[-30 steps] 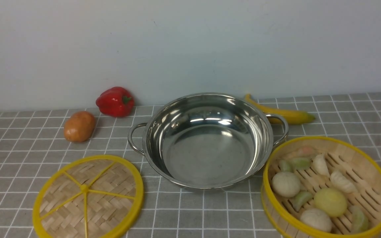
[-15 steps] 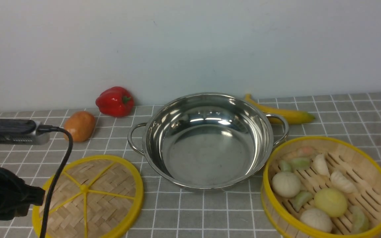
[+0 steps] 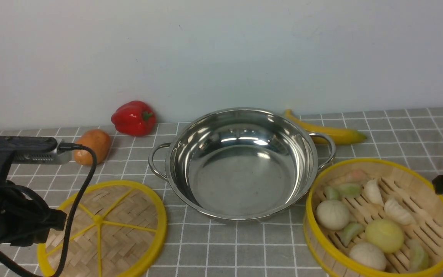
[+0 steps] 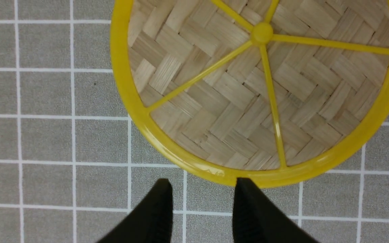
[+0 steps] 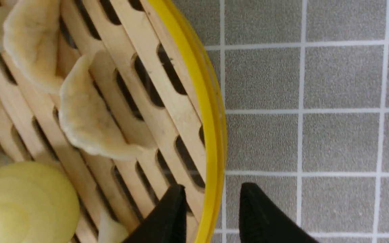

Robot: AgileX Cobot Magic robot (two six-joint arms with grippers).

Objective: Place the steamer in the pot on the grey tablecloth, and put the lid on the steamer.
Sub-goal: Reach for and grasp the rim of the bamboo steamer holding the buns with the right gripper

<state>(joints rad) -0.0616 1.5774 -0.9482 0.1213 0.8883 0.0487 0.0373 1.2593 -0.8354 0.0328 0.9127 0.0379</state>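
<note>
Left tool (image 4: 204, 184): fingers apart, hanging over the grey tablecloth (image 4: 46, 135) at the near edge of the lid (image 4: 248, 101). One fingertip overlaps the lid's yellow rim, the other is just outside it. The lid lies flat on the cloth, directly ahead of this tool.

Right tool (image 5: 213, 189): fingers apart, straddling the yellow rim of the steamer (image 5: 211, 101), one over the slats inside and one over the cloth outside. Can't tell if either touches the rim. The steamer sits on the cloth under this tool, holding buns (image 3: 332, 214) and dumplings (image 5: 89, 125).

The pot (image 3: 240, 173) is on the cloth between the two tools, further out toward the wall. Beyond the left tool are a potato (image 3: 92, 146) and a red pepper (image 3: 134, 117). A banana (image 3: 329, 132) lies behind the pot.
</note>
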